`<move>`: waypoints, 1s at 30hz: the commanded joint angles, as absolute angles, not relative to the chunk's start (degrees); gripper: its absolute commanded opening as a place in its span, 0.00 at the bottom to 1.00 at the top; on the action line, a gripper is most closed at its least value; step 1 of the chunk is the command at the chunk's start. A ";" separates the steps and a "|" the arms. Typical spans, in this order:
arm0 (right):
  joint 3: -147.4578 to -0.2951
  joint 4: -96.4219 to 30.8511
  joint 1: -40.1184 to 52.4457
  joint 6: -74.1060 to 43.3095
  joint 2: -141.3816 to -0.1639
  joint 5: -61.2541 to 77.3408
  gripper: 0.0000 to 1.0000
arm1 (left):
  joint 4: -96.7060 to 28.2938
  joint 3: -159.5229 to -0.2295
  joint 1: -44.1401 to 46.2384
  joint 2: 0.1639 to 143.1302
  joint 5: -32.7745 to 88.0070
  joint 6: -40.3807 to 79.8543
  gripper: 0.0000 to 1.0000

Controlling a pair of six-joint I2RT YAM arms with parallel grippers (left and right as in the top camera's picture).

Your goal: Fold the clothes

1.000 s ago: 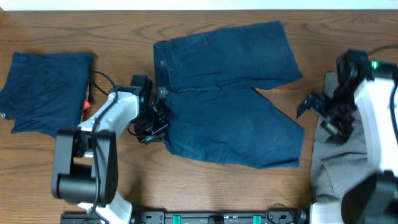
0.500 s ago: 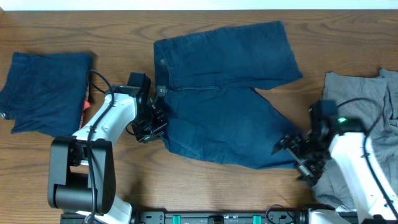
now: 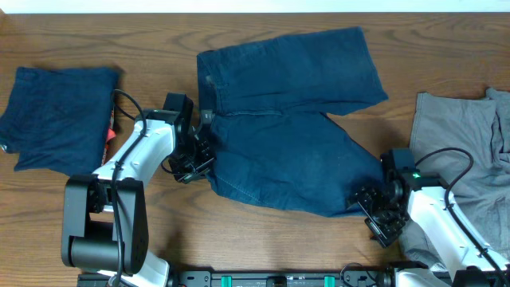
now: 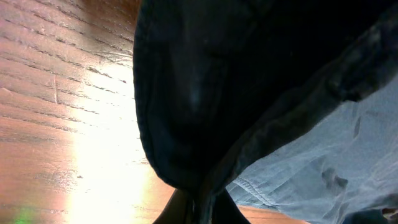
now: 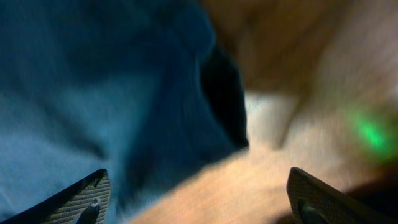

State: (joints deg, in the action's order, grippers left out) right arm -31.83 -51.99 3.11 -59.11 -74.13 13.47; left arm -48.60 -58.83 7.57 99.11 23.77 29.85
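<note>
Left gripper (image 3: 194, 156): jaws together, clamped on the waistband edge of the navy shorts (image 3: 291, 119).
Navy shorts: spread flat on the table (image 3: 263, 239), both legs running from the left jaws toward the right jaws. In the left wrist view the dark cloth (image 4: 205, 93) rises bunched from the pinch.
Right gripper (image 3: 370, 211): jaws apart, at the hem corner of the nearer leg.
Right fingers (image 5: 81, 199): one at each lower corner of the wrist view. The hem corner (image 5: 211, 112) lies ahead of the gap between them. The view is blurred, so contact cannot be told.
Folded navy pair (image 3: 60, 115): to the left of the left jaws, well apart from them.
Grey pair (image 3: 462, 151): to the right of the right jaws, on the side away from the navy shorts.
</note>
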 commanded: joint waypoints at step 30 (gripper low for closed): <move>-49.39 -56.73 -8.69 -39.83 -70.11 0.14 0.01 | -58.89 -58.61 7.49 87.77 21.52 22.70 0.06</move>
